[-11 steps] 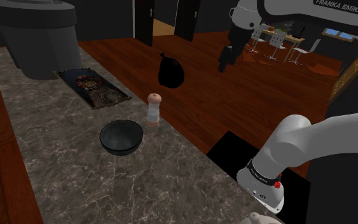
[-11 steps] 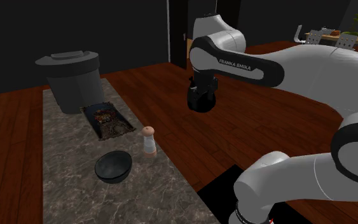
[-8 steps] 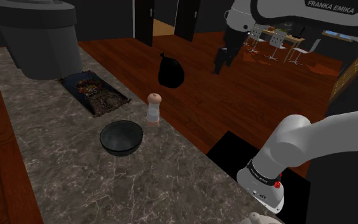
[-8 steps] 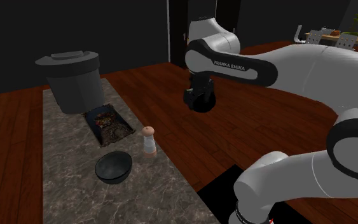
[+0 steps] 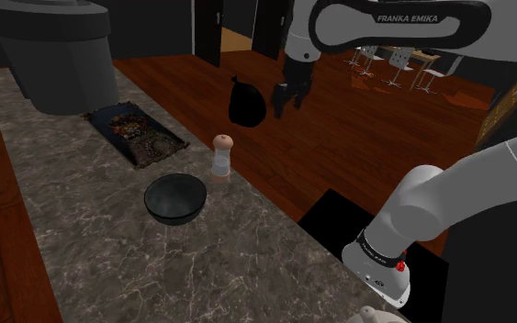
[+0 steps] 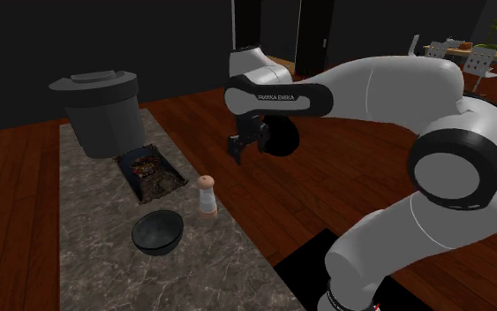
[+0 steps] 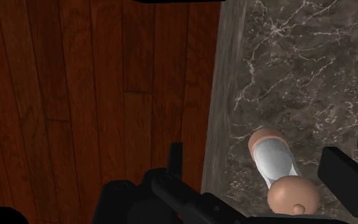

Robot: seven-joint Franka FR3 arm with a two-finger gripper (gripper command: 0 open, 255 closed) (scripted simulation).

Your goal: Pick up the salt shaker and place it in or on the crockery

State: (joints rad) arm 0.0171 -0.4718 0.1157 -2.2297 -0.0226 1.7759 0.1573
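The salt shaker has a clear body and a tan rounded cap. It stands upright near the marble counter's edge. Just beside it, further in from the edge, sits a dark bowl. My black gripper hangs in the air above the shaker, offset to the shoulder view's right, over the counter edge and the wooden floor. In the wrist view the shaker appears far below, between the fingers of the open gripper, untouched.
A large grey bin stands at the counter's far end, with a dark patterned packet lying in front of it. A black sack sits on the wooden floor beyond the counter edge. My stand is at the lower right.
The arm has swung to the shoulder view's left and come lower, bringing the gripper from out over the floor to near the counter edge above the shaker.
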